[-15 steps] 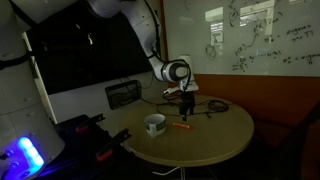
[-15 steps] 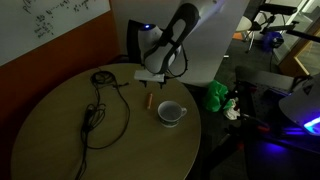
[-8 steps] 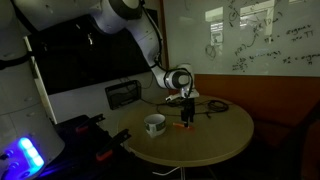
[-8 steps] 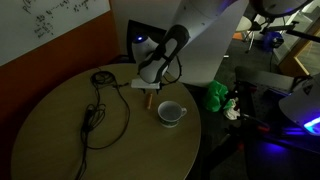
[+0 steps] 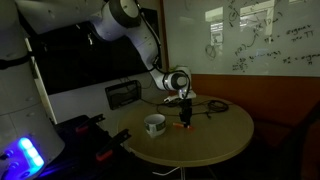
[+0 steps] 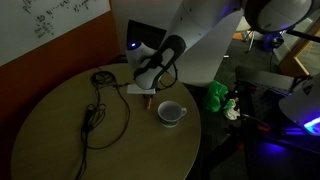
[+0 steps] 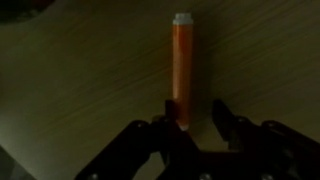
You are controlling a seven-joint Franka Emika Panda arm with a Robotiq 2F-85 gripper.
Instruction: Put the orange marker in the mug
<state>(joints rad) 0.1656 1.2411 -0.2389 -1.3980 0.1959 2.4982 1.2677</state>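
Round wooden table (image 6: 55,145): gripper (image 7: 198,110) sits low, jaws apart at the marker's (image 7: 182,60) near end; mug (image 6: 171,112) stands nearby.

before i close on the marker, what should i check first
1. Jaws apart: ok, the gripper is open.
2. Marker between the jaws: ok, in the wrist view the orange marker lies between them, off-centre toward one side.
3. Grip near the marker's middle: not ok, the gripper sits at one end of it.
4. Low enough to pinch: cannot tell, the height above the table is unclear.
5. Mug upright with its mouth free: ok.
6. Black cable apart from the marker: ok.
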